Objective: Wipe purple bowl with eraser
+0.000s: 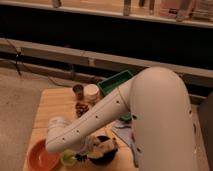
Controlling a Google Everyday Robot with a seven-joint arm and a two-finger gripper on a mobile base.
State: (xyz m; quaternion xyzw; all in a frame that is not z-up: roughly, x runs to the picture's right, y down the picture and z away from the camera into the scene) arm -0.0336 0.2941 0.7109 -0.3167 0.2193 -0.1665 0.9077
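Note:
The purple bowl point(101, 156), dark and glossy, sits near the front edge of the wooden table point(52, 102). My gripper point(101, 148) is down at the bowl's rim, at the end of the big white arm point(125, 110) that reaches in from the right. A pale tan block, probably the eraser point(109, 146), shows at the gripper over the bowl. The arm's wrist hides much of the gripper and part of the bowl.
An orange bowl point(42, 156) sits at the front left, with a tiny lime-green bowl point(69, 158) between it and the purple bowl. A green tray point(116, 82), a white jar point(91, 93), a dark can point(78, 91) and a small snack point(81, 107) stand further back. A blue cloth point(125, 133) lies right of the bowl.

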